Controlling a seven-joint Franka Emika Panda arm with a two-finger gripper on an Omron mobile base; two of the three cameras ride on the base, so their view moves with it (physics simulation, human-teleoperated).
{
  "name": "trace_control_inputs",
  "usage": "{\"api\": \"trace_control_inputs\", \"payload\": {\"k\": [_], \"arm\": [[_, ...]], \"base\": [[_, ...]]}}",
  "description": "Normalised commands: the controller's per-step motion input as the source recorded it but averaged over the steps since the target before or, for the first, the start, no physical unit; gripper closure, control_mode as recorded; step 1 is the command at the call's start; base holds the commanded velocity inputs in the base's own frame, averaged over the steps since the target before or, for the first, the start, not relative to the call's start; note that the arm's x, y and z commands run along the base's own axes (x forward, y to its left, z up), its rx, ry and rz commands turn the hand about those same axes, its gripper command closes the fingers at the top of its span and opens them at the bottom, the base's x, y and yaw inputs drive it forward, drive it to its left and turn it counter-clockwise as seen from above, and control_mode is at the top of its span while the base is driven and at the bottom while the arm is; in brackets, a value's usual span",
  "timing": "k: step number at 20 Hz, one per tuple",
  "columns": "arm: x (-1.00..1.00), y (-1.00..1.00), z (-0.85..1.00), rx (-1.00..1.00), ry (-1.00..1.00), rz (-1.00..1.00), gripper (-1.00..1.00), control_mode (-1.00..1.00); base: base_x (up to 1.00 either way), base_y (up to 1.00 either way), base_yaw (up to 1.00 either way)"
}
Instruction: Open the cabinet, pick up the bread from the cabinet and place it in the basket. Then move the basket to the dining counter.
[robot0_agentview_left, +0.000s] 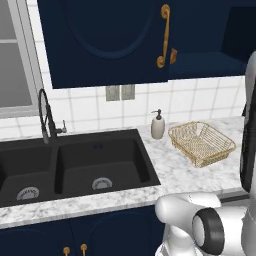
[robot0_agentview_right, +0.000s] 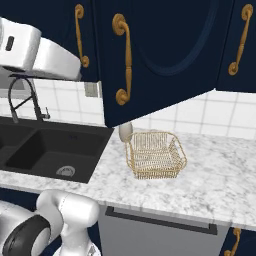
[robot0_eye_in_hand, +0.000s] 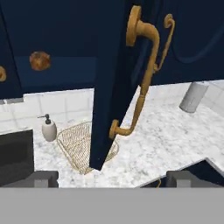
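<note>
Down at the bottom of the hand view the gripper (robot0_eye_in_hand: 111, 178) shows its two dark tips standing wide apart, with nothing held between them. Just beyond the tips hangs the swung-open door of the cabinet (robot0_eye_in_hand: 111, 87), seen nearly edge-on, its long curved brass handle (robot0_eye_in_hand: 142, 74) facing the camera and apart from the tips. To the left of that door the cabinet interior lies open, and the bread (robot0_eye_in_hand: 40, 61), a small round brown roll, sits on the shelf inside.

Below the cabinet runs a white-grey marbled counter (robot0_agentview_left: 195, 177) backed by a white tiled wall (robot0_agentview_left: 90, 107). On it stands the basket (robot0_agentview_left: 201, 143), golden wire mesh with flared sides; nothing lies in it. Just to its left, near the wall, stands a pale soap dispenser (robot0_agentview_left: 158, 125). Further left a black double sink (robot0_agentview_left: 75, 165) is set into the counter, with a dark arched faucet (robot0_agentview_left: 47, 117) at its far edge. In the hand view a pale cylinder (robot0_eye_in_hand: 193, 97) stands on the counter to the right. Navy lower cabinets (robot0_agentview_left: 100, 235) with brass knobs sit beneath the counter's near edge.
</note>
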Motion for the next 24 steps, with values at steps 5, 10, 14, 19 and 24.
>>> {"api": "trace_control_inputs", "payload": {"k": [5, 10, 14, 19, 24], "arm": [[0.82, 1.0, -0.69, -0.67, 0.37, -0.07, -1.0, -1.0], [0.94, 0.38, -0.05, -0.42, 0.55, -0.04, -1.0, -1.0], [0.56, -0.81, -0.03, -0.19, 0.57, -0.14, -1.0, -1.0], [0.55, -0.55, -0.13, -0.31, 0.5, -0.25, -1.0, -1.0], [0.19, -0.93, -0.33, -0.24, 0.31, -0.29, -1.0, -1.0]], "base": [[0.0, 0.0, 0.0], [0.0, 0.0, 0.0], [0.0, 0.0, 0.0], [0.0, 0.0, 0.0], [0.0, 0.0, 0.0]]}}
